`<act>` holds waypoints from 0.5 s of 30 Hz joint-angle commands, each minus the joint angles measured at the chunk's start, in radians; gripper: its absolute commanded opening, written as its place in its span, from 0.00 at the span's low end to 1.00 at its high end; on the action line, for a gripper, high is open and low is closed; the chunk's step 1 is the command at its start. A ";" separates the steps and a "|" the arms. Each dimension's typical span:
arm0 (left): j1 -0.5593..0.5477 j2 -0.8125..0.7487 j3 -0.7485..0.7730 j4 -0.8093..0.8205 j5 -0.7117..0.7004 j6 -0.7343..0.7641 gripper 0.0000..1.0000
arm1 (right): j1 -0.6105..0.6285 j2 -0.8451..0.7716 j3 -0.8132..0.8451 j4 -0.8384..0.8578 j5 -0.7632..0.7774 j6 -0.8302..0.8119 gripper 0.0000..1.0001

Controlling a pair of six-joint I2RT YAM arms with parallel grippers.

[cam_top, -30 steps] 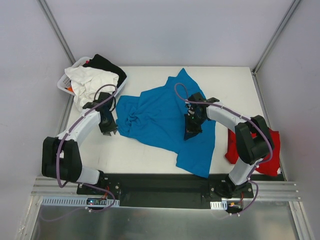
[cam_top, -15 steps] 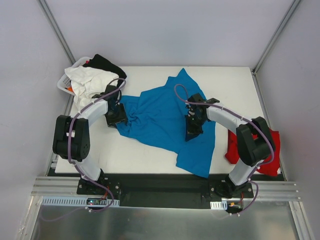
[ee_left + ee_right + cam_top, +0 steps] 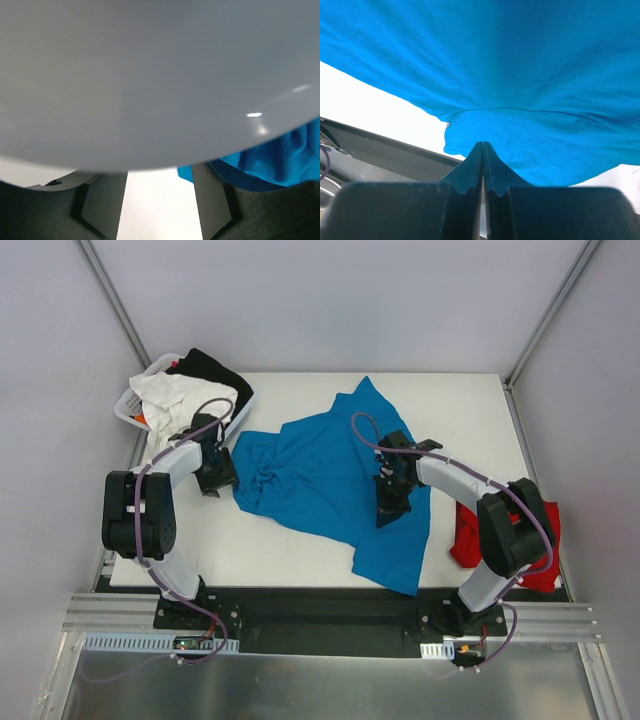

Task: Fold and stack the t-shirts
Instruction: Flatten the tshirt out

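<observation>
The turquoise-blue t-shirt (image 3: 320,475) lies crumpled and half spread across the middle of the white table (image 3: 290,540). My left gripper (image 3: 215,478) hovers just off its left edge, open. In the left wrist view bare table shows between the fingers (image 3: 212,200), and the blue cloth (image 3: 280,160) lies to their right. My right gripper (image 3: 390,505) is shut, with its tips (image 3: 482,146) just above the blue cloth (image 3: 520,75); no fabric shows between them. The red t-shirt (image 3: 535,560) sits bunched at the table's right edge, partly behind the right arm.
A white basket (image 3: 135,405) at the back left corner holds a white garment (image 3: 175,405) and a black one (image 3: 215,370), close behind my left arm. The black rail (image 3: 320,605) runs along the near table edge.
My left gripper went to the blue shirt's left edge, opened wider, and has drawn back a little to the left. My right gripper has barely shifted.
</observation>
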 commanded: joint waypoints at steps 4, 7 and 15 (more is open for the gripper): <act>-0.004 -0.010 -0.064 0.109 0.177 0.003 0.52 | -0.001 -0.030 0.046 -0.060 0.018 -0.017 0.05; -0.004 0.012 -0.065 0.126 0.196 -0.006 0.52 | -0.001 -0.040 0.041 -0.066 0.022 -0.016 0.04; -0.010 0.053 0.007 0.144 0.254 -0.024 0.52 | -0.001 -0.076 0.003 -0.065 0.039 -0.002 0.05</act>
